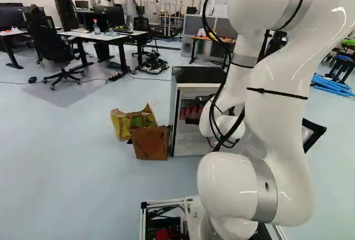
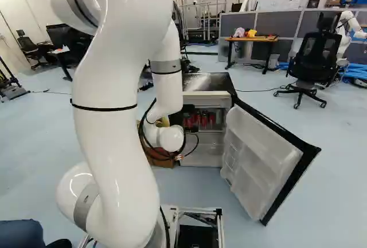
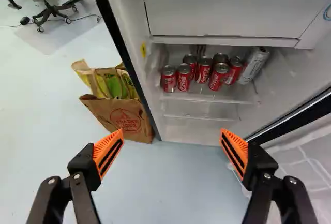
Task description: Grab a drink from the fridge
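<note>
"Where do the base views look from?"

"Behind the arm (image 2: 112, 128), one left, one right, both facing ahead and a little down. They share the open fridge (image 2: 200, 82) on the far side."

"And the wrist view?"

"Nearer, angled down into the fridge; the brown bag (image 3: 121, 116) left of it shows there and in both base views."
</note>
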Motion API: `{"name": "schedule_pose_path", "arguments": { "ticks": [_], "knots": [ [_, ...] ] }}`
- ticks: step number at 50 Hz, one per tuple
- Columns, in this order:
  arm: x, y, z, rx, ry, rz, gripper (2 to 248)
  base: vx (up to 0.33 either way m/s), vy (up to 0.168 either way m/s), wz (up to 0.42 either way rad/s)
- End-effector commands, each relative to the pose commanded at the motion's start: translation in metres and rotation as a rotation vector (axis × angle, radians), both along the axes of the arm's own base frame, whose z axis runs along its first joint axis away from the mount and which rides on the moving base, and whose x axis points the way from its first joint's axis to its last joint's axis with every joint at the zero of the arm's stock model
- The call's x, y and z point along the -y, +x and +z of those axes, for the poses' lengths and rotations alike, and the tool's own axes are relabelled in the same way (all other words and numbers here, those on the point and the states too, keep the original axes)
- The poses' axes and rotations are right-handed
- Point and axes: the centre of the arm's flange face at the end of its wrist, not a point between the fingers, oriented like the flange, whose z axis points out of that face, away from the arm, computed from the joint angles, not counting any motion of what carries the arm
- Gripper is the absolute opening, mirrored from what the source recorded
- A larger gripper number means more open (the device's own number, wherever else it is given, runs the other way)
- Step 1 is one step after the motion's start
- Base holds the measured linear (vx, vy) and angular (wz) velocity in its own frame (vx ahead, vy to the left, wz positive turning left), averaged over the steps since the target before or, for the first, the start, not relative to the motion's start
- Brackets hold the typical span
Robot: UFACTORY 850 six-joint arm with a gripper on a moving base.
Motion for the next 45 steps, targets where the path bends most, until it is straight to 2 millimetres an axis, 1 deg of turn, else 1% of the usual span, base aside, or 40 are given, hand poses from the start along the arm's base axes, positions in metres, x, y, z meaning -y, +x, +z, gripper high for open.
{"name": "schedule_pose_path", "arguments": {
  "ticks": [45],
  "knots": [
    [0.032,0.035,-0.058,-0.059,0.026,-0.017,247,0.0,0.0,0.0]
  ]
}}
